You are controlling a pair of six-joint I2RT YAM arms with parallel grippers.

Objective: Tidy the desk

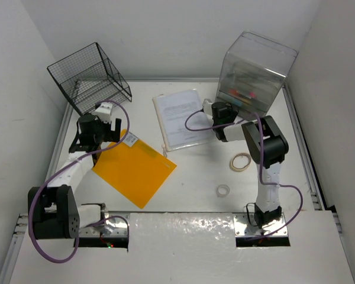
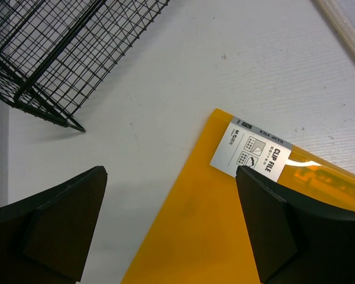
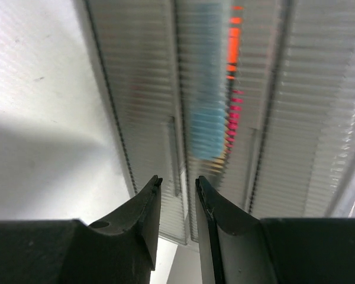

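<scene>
The desk (image 1: 201, 177) is a white top with silver rails. An orange clip file (image 1: 133, 168) lies on it at the left, with a white label (image 2: 251, 155) at its far corner. My left gripper (image 1: 113, 123) hovers over that corner, jaws wide open and empty (image 2: 170, 171), one finger over bare desk (image 2: 183, 65), the other over the file (image 2: 225, 225). My right gripper (image 1: 226, 107) points at the front of the clear drawer box (image 1: 257, 65). Its jaws (image 3: 178, 180) stand a narrow gap apart before a ribbed drawer front (image 3: 225, 89), gripping nothing I can see.
A tilted black wire rack (image 1: 92, 77) sits at the back left, also in the left wrist view (image 2: 53, 53). A sleeve of printed papers (image 1: 178, 118) lies mid-back. A beige tape ring (image 1: 241, 161) and a small clear roll (image 1: 223, 190) lie near the right arm.
</scene>
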